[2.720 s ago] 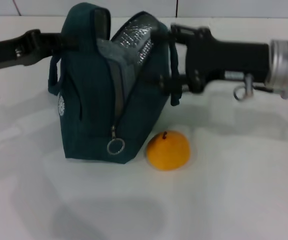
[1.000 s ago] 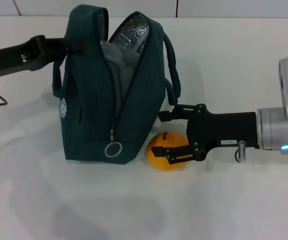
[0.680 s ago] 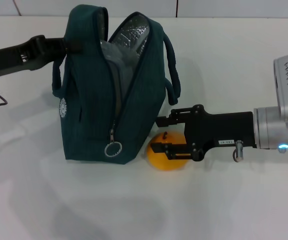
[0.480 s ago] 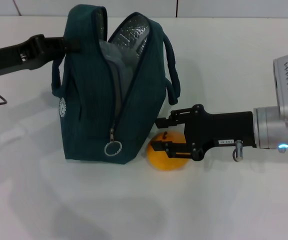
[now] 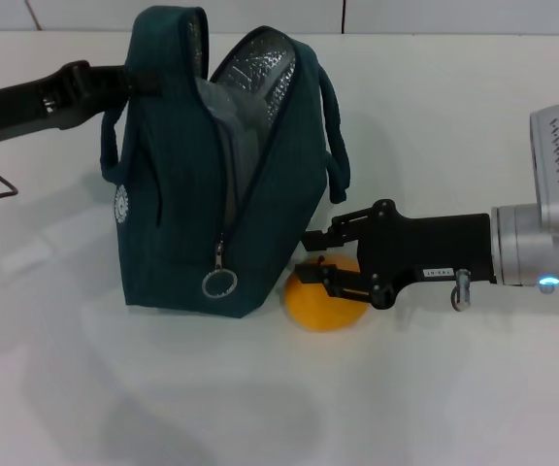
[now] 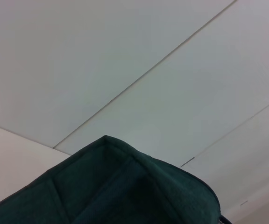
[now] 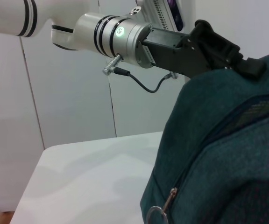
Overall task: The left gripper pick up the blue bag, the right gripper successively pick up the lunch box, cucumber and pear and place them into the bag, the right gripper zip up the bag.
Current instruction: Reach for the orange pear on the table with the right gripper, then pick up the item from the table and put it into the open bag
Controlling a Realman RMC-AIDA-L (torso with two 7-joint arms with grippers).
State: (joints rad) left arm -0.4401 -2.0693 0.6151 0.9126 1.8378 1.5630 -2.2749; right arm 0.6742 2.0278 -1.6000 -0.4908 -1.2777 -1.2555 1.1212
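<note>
Teal fabric: the blue bag (image 5: 212,184) stands unzipped, silver quilted lining showing, its top rim pinched by the left gripper (image 5: 136,82). Right gripper (image 5: 314,260), fingers closing round the smooth orange-yellow pear (image 5: 324,300), sits just beside bag's base on white table (image 5: 454,388).

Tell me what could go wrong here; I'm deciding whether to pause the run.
1. The round orange-yellow pear sits against the dark teal fabric bag; the right gripper, fingers around the pear's top, may nudge the bag.
2. That closing grip on round fruit looks shallow, so the pear could slip.
3. The left gripper holds only the bag's upper edge, so the bag could tilt.
</note>
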